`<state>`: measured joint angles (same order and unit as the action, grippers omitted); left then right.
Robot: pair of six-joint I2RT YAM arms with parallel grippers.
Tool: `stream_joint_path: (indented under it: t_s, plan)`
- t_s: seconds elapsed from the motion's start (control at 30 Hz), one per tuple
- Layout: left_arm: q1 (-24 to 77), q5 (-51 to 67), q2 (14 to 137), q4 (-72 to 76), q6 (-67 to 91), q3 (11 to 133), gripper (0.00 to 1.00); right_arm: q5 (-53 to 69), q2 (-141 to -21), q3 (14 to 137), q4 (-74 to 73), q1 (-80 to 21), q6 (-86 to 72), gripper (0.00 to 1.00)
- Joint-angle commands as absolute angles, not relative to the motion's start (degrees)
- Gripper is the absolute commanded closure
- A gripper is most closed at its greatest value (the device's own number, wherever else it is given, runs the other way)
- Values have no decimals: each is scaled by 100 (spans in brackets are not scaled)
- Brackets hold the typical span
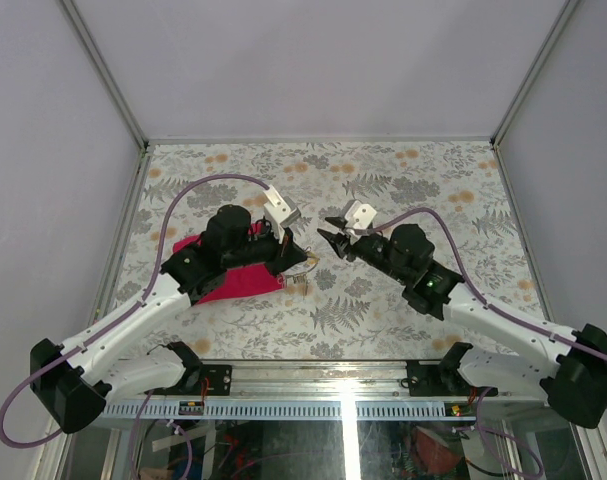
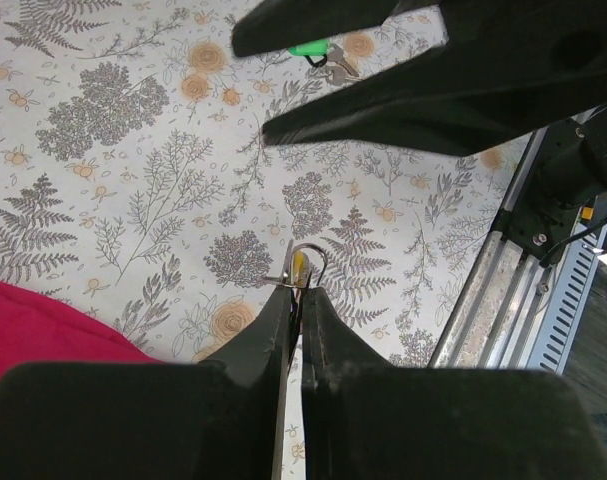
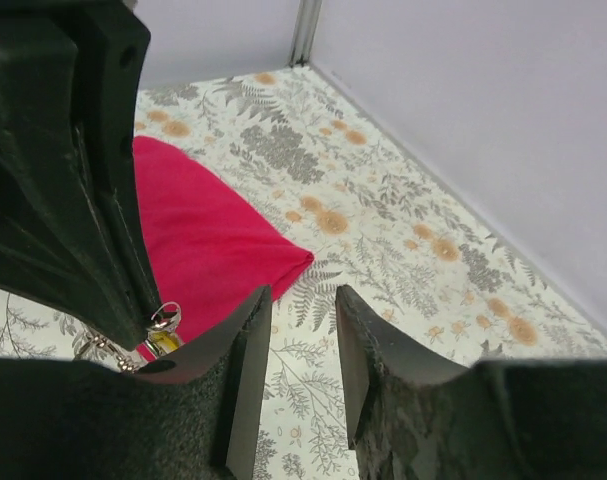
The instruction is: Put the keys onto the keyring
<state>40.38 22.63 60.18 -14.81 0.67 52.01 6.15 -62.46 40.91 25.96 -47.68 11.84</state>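
My left gripper [image 2: 299,288] is shut on the keyring [image 2: 309,256], a thin silvery loop sticking out past its fingertips with a yellow key [image 2: 299,264] on it. From the right wrist view the same keyring [image 3: 166,317] and yellow key [image 3: 164,343] hang at the left gripper's tip, above the cloth's edge. My right gripper [image 3: 301,295] is open with nothing between its fingers, a short way from the ring. From above, the left gripper [image 1: 295,255] and right gripper [image 1: 330,232] face each other mid-table. A green key [image 2: 310,48] with a silvery one [image 2: 340,68] lies on the table beyond.
A magenta cloth [image 1: 233,282] lies under the left arm, its corner [image 3: 283,255] pointing toward the right gripper. The floral tabletop [image 1: 383,180] is walled by white panels. A metal rail [image 2: 503,270] runs along the near edge.
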Motion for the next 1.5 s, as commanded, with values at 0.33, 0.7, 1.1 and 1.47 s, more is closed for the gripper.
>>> stream_joint_path:
  t_s: [0.33, 0.7, 1.1, 1.47]
  plan:
    - [4001, 2471, 5936, -1255, 229, 5415, 100, 1442, -4666, 3467, 1555, -4796, 969, 44]
    - [4001, 2691, 5823, -1100, 518, 5422, 100, 2098, -4393, 3259, 1334, -4796, 336, 41]
    - [3999, 2292, 5788, -1727, 732, 5874, 100, 1695, -5182, 2625, 3559, -4799, -890, 41]
    - [4006, 2025, 5859, -2083, 873, 6141, 100, 1160, -6144, 2351, 5617, -4798, -1642, 48]
